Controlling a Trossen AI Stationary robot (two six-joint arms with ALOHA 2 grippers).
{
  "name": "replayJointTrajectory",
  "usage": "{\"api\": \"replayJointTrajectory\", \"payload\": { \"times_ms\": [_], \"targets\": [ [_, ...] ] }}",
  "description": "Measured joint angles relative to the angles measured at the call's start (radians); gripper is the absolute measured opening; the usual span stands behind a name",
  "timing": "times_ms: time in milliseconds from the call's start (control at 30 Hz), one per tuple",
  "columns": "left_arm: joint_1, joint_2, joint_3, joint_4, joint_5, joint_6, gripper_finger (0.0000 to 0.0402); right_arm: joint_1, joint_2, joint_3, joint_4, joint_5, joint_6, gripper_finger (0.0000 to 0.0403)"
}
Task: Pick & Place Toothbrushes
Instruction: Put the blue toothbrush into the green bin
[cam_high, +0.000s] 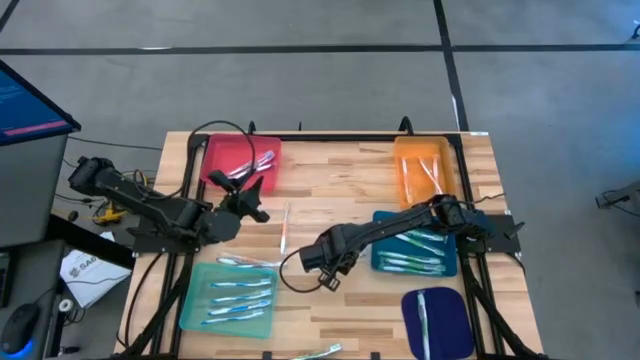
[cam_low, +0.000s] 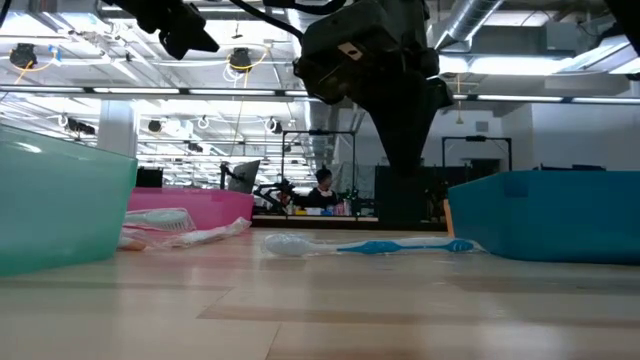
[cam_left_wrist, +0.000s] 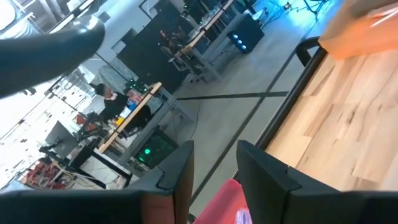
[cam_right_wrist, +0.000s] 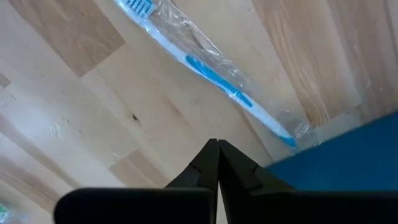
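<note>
Both fingers of right pincer (cam_right_wrist: 218, 152) meet, holding nothing, above table (cam_right_wrist: 93, 118).

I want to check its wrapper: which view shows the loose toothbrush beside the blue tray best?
Right wrist view: the toothbrush fills it from above, wrapper plain. Low view shows it side-on. High view: right arm covers it; left wrist: absent.

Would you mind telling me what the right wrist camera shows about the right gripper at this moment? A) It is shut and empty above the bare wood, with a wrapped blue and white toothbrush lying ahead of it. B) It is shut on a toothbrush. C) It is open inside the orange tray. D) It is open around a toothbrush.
A: the right gripper has its fingertips pressed together with nothing between them, and the wrapped toothbrush lies untouched on the table beyond.
</note>
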Motion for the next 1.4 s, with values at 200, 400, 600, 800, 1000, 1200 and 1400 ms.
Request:
{"api": "replayJointTrajectory", "payload": {
  "times_ms": [200,400,600,800,1000,1200,1400],
  "targets": [
    [0.0,0.0,0.0,0.006,0.006,0.0,0.0114,0.0,0.0,0.0,0.0,0.0,0.0,0.0],
    [0.0,0.0,0.0,0.007,0.007,0.0,0.0113,0.001,0.0,0.0,-0.001,-0.061,0.023,0.0],
    [0.0,0.0,0.0,0.007,0.007,0.0,0.0113,0.002,0.0,-0.023,0.0,-0.104,0.091,0.0],
    [0.0,0.0,0.0,0.007,0.009,0.0,0.0113,0.004,0.0,-0.094,0.002,-0.083,-0.029,0.0],
    [0.0,0.0,0.0,0.007,0.01,-0.001,0.0113,0.01,0.001,-0.148,0.017,-0.021,-0.115,0.0],
    [0.0,0.0,0.0,0.014,0.01,-0.007,0.0113,0.01,0.001,-0.217,0.091,-0.015,-0.126,0.0],
    [0.0,0.0,0.0,0.014,0.009,-0.011,0.0113,-0.008,0.001,-0.259,0.09,-0.001,-0.103,0.0]
  ]
}}
